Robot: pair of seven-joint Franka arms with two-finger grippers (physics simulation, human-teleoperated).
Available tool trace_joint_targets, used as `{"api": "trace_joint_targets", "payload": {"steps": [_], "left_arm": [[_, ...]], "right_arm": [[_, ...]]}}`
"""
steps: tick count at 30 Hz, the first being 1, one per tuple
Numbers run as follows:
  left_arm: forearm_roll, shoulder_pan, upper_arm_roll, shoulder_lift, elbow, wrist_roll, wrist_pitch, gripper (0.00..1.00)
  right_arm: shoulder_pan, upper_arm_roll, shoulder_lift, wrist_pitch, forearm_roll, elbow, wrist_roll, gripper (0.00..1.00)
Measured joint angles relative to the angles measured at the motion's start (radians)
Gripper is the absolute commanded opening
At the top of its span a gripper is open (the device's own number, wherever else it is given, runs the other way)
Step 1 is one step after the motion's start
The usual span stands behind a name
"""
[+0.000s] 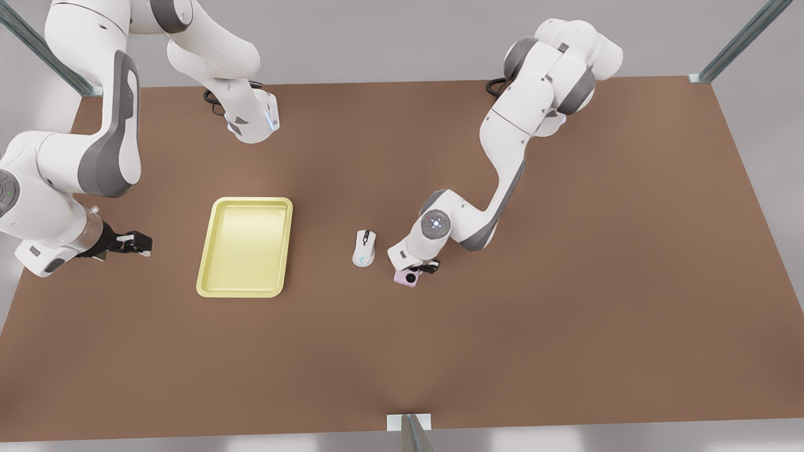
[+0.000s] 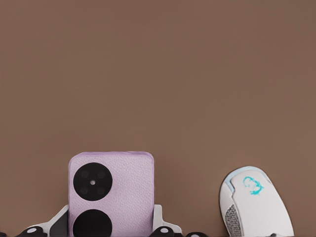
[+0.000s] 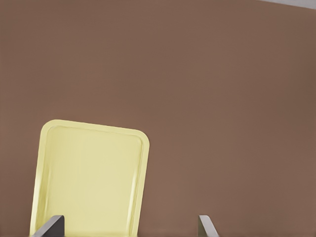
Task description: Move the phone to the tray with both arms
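Note:
The pale pink phone point(image 1: 407, 277) lies on the brown table with its two black lenses up, right of centre in the front view. My left gripper point(image 1: 419, 270) is down on it. In the left wrist view its fingers point(image 2: 160, 222) press against both sides of the phone point(image 2: 118, 187), shut on it. The pale yellow tray point(image 1: 245, 201) lies to the front view's left with nothing in it. Left of the tray my right gripper point(image 1: 135, 242) waits high over the table, open and holding nothing. Its wrist view looks across the tray point(image 3: 89, 173) past its two spread fingertips point(image 3: 53, 225).
A white computer mouse point(image 1: 364, 247) sits just to the front view's left of the phone, between it and the tray; it also lies beside the phone in the left wrist view point(image 2: 254, 207). Metal frame posts stand at the table corners and front edge point(image 1: 408, 427).

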Motion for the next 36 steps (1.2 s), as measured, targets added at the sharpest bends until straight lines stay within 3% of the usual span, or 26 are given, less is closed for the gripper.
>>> {"api": "trace_joint_targets", "payload": {"steps": [5,6,12,16,18,19,22,26,28,36], "left_arm": [[0.051,-0.028,-0.001,0.04,0.042,-0.055,-0.01,0.84],[0.053,-0.033,-0.001,0.04,0.044,-0.065,-0.011,1.0],[0.061,-0.032,0.005,0.007,0.045,-0.111,-0.039,1.0],[0.052,0.129,0.046,-0.168,0.045,-0.109,-0.221,1.0],[0.04,0.255,0.068,-0.292,0.085,-0.078,-0.352,1.0],[0.038,0.302,0.084,-0.348,0.127,-0.055,-0.422,1.0],[0.039,0.434,0.096,-0.592,0.063,0.014,-0.577,1.0],[0.045,0.472,0.108,-0.643,0.053,0.087,-0.707,1.0],[0.045,0.469,0.114,-0.634,0.055,0.119,-0.748,1.0],[0.039,0.47,0.148,-0.59,0.064,0.215,-0.821,1.0]], "right_arm": [[0.003,0.0,0.001,0.002,-0.001,0.0,-0.004,1.0],[0.004,0.0,0.001,0.003,-0.001,0.0,-0.004,1.0],[0.008,0.005,-0.001,0.001,0.0,0.005,-0.006,1.0],[0.003,0.17,-0.006,-0.012,0.034,0.008,0.037,1.0],[0.105,0.234,0.068,-0.013,0.044,0.039,0.096,1.0],[0.182,0.227,0.106,-0.003,0.048,0.048,0.133,1.0],[0.491,0.03,0.247,0.042,0.076,0.158,0.268,1.0],[0.76,-0.231,0.369,0.09,0.166,0.227,0.447,1.0],[0.802,-0.246,0.404,0.114,0.207,0.234,0.529,1.0],[0.832,-0.16,0.597,0.238,0.257,0.355,0.831,1.0]]}}
